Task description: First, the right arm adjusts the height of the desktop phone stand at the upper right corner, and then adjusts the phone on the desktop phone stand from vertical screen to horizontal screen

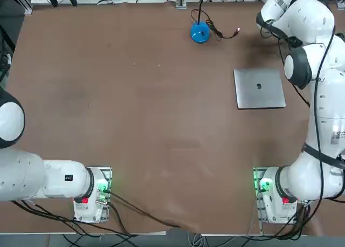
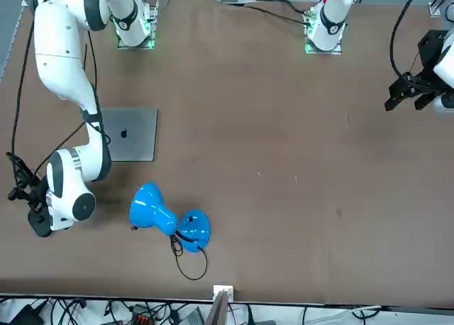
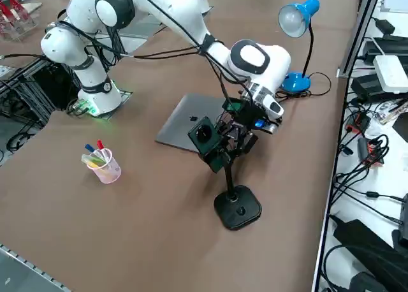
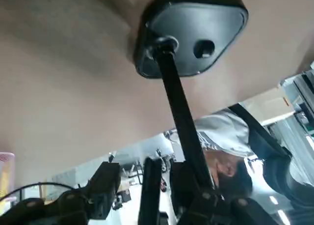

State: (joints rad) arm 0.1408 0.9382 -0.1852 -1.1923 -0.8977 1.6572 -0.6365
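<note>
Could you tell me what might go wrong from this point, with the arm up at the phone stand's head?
1. The desktop phone stand has a small base and thin pole; the right hand works at its top, so a sideways push may tip it.
2. The stand sits near the table edge, so it could fall off.
3. The laptop lies just behind the phone, which could drop onto it if the clamp slips.

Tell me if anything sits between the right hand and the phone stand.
Nothing visible does. The right hand is already at the top of the desktop phone stand, by its clamp head. The laptop lies flat behind it, and the pen cup stands well aside.
</note>
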